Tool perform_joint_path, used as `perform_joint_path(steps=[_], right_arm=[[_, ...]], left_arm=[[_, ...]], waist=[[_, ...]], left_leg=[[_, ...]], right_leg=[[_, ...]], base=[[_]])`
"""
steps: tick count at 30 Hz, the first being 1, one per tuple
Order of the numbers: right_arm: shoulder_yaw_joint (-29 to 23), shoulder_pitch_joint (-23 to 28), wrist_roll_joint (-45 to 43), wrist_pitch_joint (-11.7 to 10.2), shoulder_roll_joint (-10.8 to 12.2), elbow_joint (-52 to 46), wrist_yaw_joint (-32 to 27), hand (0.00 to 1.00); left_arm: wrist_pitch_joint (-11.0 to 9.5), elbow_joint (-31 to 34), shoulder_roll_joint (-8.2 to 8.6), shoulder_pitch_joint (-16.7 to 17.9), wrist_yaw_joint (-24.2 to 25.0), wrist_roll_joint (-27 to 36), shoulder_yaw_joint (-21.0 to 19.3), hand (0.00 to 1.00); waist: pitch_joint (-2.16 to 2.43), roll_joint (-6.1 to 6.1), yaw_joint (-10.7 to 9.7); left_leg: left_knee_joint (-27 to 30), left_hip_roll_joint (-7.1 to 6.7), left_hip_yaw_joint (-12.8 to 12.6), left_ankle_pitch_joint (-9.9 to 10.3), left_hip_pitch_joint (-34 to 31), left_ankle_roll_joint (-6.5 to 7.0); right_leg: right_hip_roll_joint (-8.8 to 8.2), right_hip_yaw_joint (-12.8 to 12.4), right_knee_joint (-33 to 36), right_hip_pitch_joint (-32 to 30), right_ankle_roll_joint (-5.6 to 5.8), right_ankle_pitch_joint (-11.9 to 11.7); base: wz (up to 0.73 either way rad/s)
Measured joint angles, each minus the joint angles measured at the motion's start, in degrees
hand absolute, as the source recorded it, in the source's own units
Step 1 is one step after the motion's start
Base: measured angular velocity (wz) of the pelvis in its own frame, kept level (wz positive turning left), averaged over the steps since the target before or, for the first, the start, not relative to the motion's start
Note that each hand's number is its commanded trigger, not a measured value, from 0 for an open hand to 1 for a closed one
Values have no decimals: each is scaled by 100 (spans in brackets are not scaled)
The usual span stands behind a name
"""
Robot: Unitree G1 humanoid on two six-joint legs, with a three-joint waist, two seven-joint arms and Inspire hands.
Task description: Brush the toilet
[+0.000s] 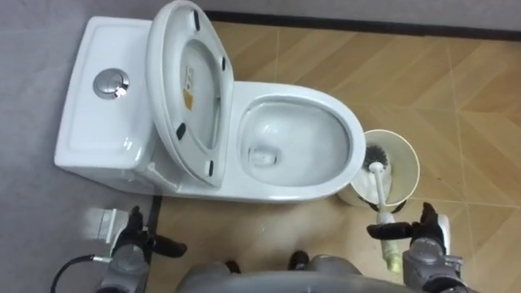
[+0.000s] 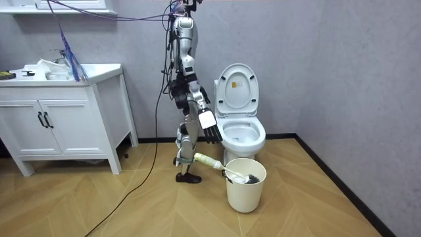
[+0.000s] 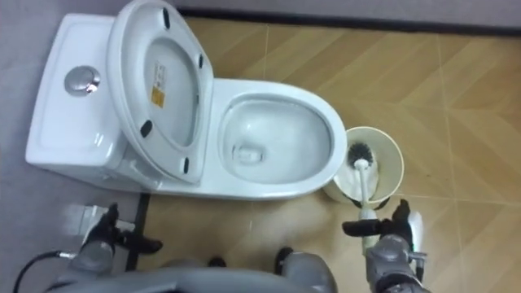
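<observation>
Right now I'm judging this as the pick-up step: the brush point(image 1: 381, 195) is sitting head-down in its bin point(image 1: 407, 159) on the floor, just beside the front edge of the toilet point(image 1: 350, 138), its handle leaning toward me. My right hand point(image 1: 427, 240) is hovering over that handle, fingers hanging loose and gripping nothing. My left hand point(image 1: 130, 244) is idling, relaxed and empty. Next I'm needing to lower, close round the handle and lift clear of the bin's rim. The seat point(image 1: 191, 89) is standing raised, so nothing is blocking the bowl.
</observation>
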State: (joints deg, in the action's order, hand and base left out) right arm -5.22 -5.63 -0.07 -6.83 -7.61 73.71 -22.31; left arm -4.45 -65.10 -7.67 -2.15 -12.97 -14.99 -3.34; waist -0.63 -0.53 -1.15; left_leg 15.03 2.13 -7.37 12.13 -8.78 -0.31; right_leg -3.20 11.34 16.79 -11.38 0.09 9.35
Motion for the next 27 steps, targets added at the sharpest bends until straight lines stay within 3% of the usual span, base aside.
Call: perform_joint_path(steps=[3,7,11,16,22,27], right_arm=[[81,-121,134,-54,-25,64,-86,0],[286,-302,381,-72,-116,212,-85,0],[408,-618,828,-58,-243,408,-25,0],[442,-964,1531,30,-479,518,-6,0],[524,-1249,2181,109,-807,541,-39,0],[671,-1501,2521,281,-1047,508,-7,0]], left_arm=[[-132,1,15,-217,-34,188,174,0],[-219,3,78,-547,-12,207,486,0],[-208,518,168,-672,14,517,792,0],[-211,1128,163,-679,14,943,1143,0],[-207,1763,123,-735,5,1214,1312,0],[-208,1885,84,-1078,-8,1323,1523,0]], waist=[[-26,-15,3],[-117,32,1],[-140,22,17],[-156,24,121],[-194,0,180],[-234,-47,208]], left_leg=[[340,-24,24,6,-488,10],[991,-65,209,89,-1292,134],[1597,-120,333,151,-2199,209],[1944,-224,371,104,-2908,238],[2610,-206,406,140,-3957,289],[3125,-250,421,214,-4695,270]], right_leg=[[-68,1,241,-415,-34,21],[-201,106,795,-1106,-92,138],[-397,114,1516,-1998,-90,305],[-563,119,1970,-2720,-56,333],[-646,122,2582,-3704,-180,370],[-780,137,3179,-4437,-270,532]], base=[[9],[17],[22],[11],[5],[11]])
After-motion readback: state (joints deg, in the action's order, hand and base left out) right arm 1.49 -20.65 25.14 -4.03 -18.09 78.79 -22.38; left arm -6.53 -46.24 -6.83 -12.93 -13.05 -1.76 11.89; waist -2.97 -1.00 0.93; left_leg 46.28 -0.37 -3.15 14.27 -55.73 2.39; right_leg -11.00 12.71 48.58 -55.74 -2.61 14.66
